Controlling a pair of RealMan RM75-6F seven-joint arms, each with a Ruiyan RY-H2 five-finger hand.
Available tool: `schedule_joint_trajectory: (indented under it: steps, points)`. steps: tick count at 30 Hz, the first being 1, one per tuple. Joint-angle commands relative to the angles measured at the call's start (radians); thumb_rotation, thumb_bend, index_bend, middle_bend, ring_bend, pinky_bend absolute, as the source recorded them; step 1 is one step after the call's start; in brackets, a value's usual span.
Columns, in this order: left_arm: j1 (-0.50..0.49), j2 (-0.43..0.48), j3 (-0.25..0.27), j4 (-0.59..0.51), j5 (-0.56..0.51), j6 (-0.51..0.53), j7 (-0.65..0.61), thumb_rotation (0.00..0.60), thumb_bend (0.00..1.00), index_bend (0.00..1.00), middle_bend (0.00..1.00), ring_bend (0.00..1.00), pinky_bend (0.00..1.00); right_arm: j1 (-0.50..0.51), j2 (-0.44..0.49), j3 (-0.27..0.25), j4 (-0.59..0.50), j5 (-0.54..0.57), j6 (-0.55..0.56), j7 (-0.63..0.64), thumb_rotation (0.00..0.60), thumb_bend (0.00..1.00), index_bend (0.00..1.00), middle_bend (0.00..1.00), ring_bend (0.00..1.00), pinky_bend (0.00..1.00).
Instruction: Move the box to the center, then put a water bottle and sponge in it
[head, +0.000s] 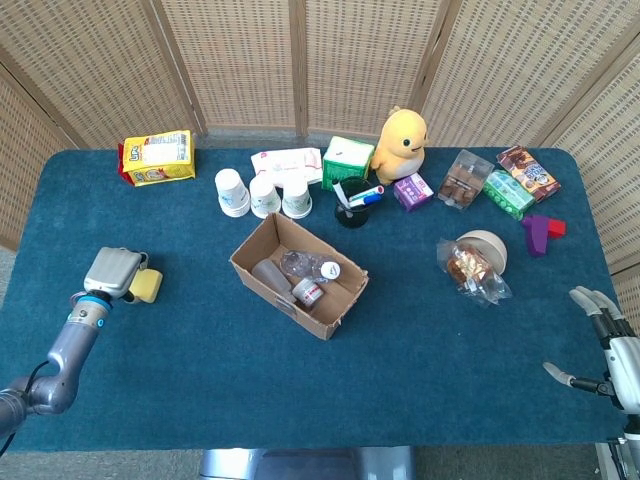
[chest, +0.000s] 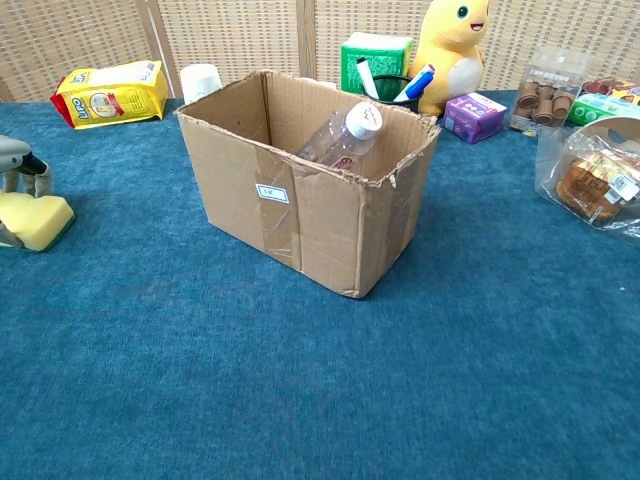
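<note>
Gripping the soft yellow sponge (head: 147, 286), left hand (head: 113, 272) curls.

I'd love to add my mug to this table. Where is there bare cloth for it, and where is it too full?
Bare cloth runs along the near edge, in front of the box, and between the box and the left hand on the sponge. The back row, from the yellow packet past the cups to the snack packs, is crowded.

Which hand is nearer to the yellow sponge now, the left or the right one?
Left. The left hand lies on the yellow sponge at the table's left side; the right hand waits at the far right edge.
</note>
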Motion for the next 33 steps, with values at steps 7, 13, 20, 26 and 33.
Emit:
schedule_joint_trajectory:
  steps: [7,13,20,26,33]
  points:
    - [0.013,0.055,-0.029,-0.108,0.046,0.081,-0.043,0.6,0.1,0.58,0.57,0.49,0.66,-0.001,0.002,0.0,0.001,0.0,0.001,0.008,0.6,0.0,0.1,0.03,0.07,0.17]
    - [0.041,0.208,-0.078,-0.306,0.184,0.228,-0.171,0.6,0.09,0.57,0.56,0.48,0.65,0.0,0.001,-0.001,0.0,-0.001,0.0,0.006,0.6,0.0,0.1,0.03,0.07,0.17]
    - [0.045,0.366,-0.125,-0.499,0.307,0.341,-0.181,0.6,0.09,0.57,0.56,0.46,0.64,0.001,-0.001,-0.003,-0.006,-0.006,0.001,-0.002,0.6,0.0,0.1,0.03,0.07,0.17]
    - [0.022,0.405,-0.159,-0.624,0.364,0.382,-0.133,0.6,0.09,0.56,0.55,0.45,0.63,0.002,-0.002,-0.004,-0.01,-0.008,-0.001,-0.01,0.6,0.0,0.1,0.03,0.07,0.17]
    - [-0.035,0.345,-0.18,-0.673,0.366,0.353,-0.05,0.6,0.08,0.55,0.54,0.45,0.63,0.003,-0.003,-0.006,-0.01,-0.01,-0.003,-0.01,0.6,0.0,0.1,0.03,0.07,0.17]
